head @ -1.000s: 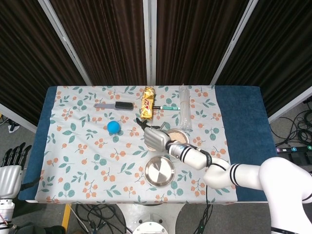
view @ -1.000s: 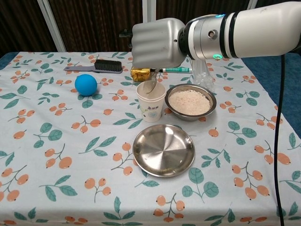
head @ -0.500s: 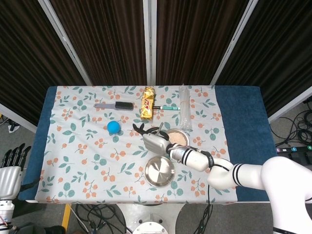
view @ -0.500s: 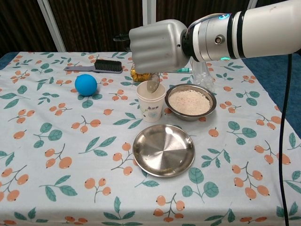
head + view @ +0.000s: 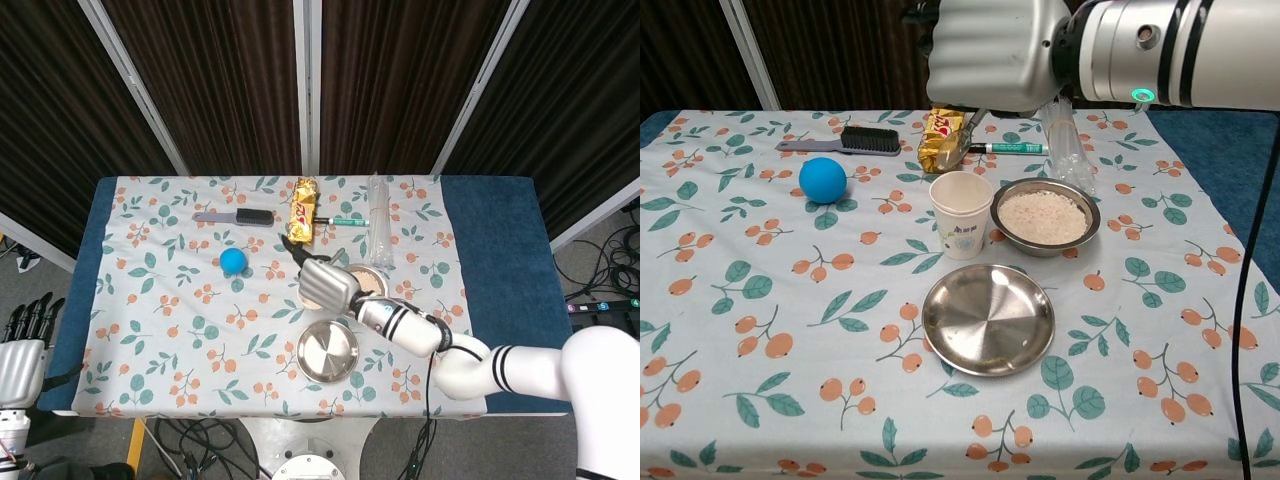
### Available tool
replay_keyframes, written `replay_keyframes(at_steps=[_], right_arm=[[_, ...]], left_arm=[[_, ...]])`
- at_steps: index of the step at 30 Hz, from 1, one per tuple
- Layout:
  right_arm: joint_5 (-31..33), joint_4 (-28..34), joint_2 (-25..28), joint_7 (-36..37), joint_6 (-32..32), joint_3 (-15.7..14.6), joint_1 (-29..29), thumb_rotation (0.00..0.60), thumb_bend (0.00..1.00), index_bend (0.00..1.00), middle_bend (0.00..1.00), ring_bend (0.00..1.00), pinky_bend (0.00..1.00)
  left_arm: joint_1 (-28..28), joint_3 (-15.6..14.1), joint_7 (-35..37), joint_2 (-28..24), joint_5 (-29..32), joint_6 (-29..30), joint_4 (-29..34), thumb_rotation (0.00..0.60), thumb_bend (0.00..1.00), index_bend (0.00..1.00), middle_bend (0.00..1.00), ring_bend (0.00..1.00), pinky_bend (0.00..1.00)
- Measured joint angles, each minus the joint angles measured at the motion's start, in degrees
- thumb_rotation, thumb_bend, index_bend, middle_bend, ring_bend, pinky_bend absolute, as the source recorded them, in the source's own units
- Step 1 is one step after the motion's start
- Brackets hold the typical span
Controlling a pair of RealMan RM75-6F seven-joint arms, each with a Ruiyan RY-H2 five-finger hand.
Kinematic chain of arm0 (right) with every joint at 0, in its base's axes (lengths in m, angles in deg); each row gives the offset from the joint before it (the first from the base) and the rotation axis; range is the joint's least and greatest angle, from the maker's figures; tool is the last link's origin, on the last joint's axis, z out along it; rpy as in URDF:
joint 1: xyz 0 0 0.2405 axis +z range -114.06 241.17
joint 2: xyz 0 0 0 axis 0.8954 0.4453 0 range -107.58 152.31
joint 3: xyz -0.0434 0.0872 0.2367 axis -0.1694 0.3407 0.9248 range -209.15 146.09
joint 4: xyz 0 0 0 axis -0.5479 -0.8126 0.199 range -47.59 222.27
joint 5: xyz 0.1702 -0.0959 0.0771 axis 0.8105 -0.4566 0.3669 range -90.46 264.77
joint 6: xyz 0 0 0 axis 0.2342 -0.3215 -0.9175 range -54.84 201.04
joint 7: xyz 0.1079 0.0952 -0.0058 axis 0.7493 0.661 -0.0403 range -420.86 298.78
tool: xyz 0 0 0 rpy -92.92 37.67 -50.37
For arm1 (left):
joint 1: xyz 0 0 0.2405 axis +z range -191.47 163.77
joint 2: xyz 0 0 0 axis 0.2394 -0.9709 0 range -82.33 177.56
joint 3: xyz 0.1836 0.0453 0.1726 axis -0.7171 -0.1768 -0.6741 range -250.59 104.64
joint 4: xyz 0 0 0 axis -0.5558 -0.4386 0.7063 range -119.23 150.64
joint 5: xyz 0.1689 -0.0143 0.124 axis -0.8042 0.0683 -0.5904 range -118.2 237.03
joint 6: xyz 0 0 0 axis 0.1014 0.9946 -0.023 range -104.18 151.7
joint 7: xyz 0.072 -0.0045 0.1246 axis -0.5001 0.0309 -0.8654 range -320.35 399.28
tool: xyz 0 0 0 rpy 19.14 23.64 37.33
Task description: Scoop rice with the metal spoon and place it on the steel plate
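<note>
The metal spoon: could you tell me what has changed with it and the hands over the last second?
The right hand has lifted the metal spoon up out of the paper cup, so its bowl now hangs clear above the rim. The rice bowl, steel plate and left hand stayed put.

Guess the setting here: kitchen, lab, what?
Most likely a robot lab or data-collection booth, not a kitchen: dark curtains on metal frames behind the table, loose cables on the floor, and staged props on a floral tablecloth.
</note>
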Motion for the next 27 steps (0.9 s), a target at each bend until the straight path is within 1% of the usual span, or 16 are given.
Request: replay_keyframes(at_steps=[3, 6, 10, 12, 14, 17, 21, 23, 27], right_arm=[[-0.24, 2.45, 0.31, 6.12, 2.32, 0.23, -2.85, 0.600, 0.33, 0.59, 0.56, 0.22, 0.00], [-1.11, 4.35, 0.12, 13.08, 4.04, -0.18, -5.93, 0.600, 0.33, 0.59, 0.56, 0.22, 0.00], [-4.17, 4.85, -1.69, 21.85, 5.85, -1.87, -10.08, 0.600, 0.32, 0.59, 0.56, 0.21, 0.00], [-6.57, 3.92, -3.77, 25.81, 6.79, -3.15, -12.35, 0.600, 0.31, 0.58, 0.55, 0.19, 0.00], [-8.55, 1.96, -6.04, 28.20, 7.49, -4.35, -14.19, 0.600, 0.31, 0.57, 0.54, 0.18, 0.00], [-10.61, -1.78, -9.08, 29.89, 8.18, -5.60, -16.26, 0.600, 0.31, 0.56, 0.53, 0.17, 0.00], [-13.03, -6.88, -12.84, 31.52, 9.02, -6.35, -18.38, 0.600, 0.30, 0.54, 0.51, 0.15, 0.00], [-14.38, -9.09, -14.69, 32.59, 9.51, -6.45, -19.49, 0.600, 0.29, 0.49, 0.48, 0.12, 0.00], [-16.27, -10.86, -16.27, 33.93, 9.83, -6.21, -20.83, 0.600, 0.25, 0.35, 0.38, 0.05, 0.00]], left_arm=[[-0.03, 0.00, -0.32, -0.16, -0.03, 0.00, 0.33, 0.600, 0.03, 0.08, 0.04, 0.03, 0.03], [-0.06, -0.02, -0.65, -0.35, -0.06, -0.01, 0.71, 0.600, 0.03, 0.08, 0.04, 0.03, 0.03], [0.03, -0.11, -0.96, -0.56, -0.30, 0.31, 1.13, 0.600, 0.03, 0.08, 0.04, 0.03, 0.03], [0.11, -0.21, -1.03, -0.66, -0.36, 0.35, 1.30, 0.600, 0.03, 0.08, 0.04, 0.03, 0.03], [0.17, -0.29, -1.05, -0.72, -0.40, 0.39, 1.34, 0.600, 0.03, 0.08, 0.04, 0.03, 0.03], [0.22, -0.36, -0.96, -0.76, -0.43, 0.38, 1.32, 0.600, 0.03, 0.08, 0.04, 0.03, 0.03], [0.19, -0.36, -0.74, -0.75, -0.57, 0.45, 1.26, 0.600, 0.03, 0.08, 0.04, 0.03, 0.03], [0.23, -0.34, -0.63, -0.75, -0.57, 0.54, 1.21, 0.600, 0.03, 0.08, 0.04, 0.03, 0.03], [0.35, -0.39, -0.33, -0.65, -0.38, 0.47, 1.01, 0.600, 0.03, 0.08, 0.04, 0.03, 0.03]])
